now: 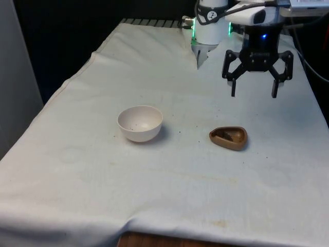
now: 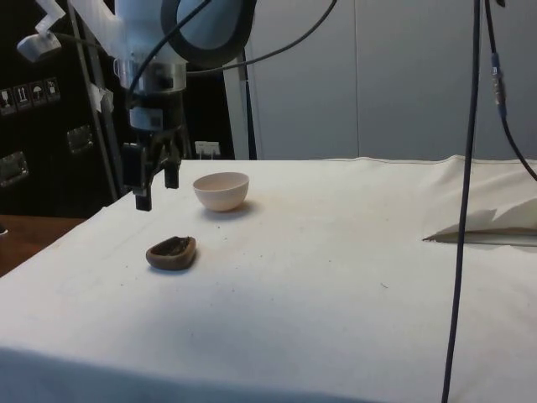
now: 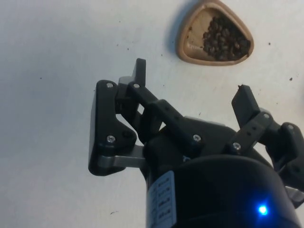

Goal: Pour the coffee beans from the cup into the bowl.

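Observation:
A small brown wooden cup (image 1: 229, 138), rounded-triangular and shallow, lies on the white cloth right of centre in the front view, with dark coffee beans (image 3: 223, 39) heaped in it. An off-white bowl (image 1: 140, 123) stands to its left in the front view, holding only a few specks. My black gripper (image 1: 255, 94) hangs open in the air above and slightly to the right of the cup, with nothing between its fingers. From the side, the gripper (image 2: 155, 193) hovers above the table's edge, above and slightly nearer than the cup (image 2: 171, 252) and left of the bowl (image 2: 221, 191).
A few stray dark crumbs dot the cloth (image 1: 175, 170) between bowl and cup. A black cable (image 2: 466, 201) hangs down in front of the side view. The cloth is folded up at the far right of the side view (image 2: 491, 225).

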Motion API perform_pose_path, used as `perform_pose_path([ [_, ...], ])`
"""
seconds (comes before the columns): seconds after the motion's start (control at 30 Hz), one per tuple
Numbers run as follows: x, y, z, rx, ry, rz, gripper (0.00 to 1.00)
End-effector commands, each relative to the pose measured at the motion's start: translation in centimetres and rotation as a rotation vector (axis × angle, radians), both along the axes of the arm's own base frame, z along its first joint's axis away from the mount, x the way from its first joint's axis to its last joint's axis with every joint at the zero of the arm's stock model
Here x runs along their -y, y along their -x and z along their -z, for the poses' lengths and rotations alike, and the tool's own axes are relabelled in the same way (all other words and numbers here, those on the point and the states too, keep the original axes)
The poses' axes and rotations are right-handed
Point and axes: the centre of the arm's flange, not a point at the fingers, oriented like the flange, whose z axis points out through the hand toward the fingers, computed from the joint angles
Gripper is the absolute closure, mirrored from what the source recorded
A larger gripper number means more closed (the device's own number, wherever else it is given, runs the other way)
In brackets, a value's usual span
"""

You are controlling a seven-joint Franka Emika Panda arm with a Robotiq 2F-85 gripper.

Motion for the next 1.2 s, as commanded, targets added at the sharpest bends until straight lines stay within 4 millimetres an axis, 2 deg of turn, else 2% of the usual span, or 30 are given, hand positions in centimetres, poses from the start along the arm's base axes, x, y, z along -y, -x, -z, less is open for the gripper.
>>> perform_pose_path([
  [0.0,0.0,-0.1,0.0,0.003,0.001,0.002,0.0],
  [0.47,0.1,-0.1,0.0,0.0,0.0,-0.002,0.0],
  [0.7,0.2,-0.1,0.7,-0.002,-0.001,-0.002,0.0],
  [1.17,-1.2,-0.4,3.8,0.052,-0.035,0.001,0.0],
])
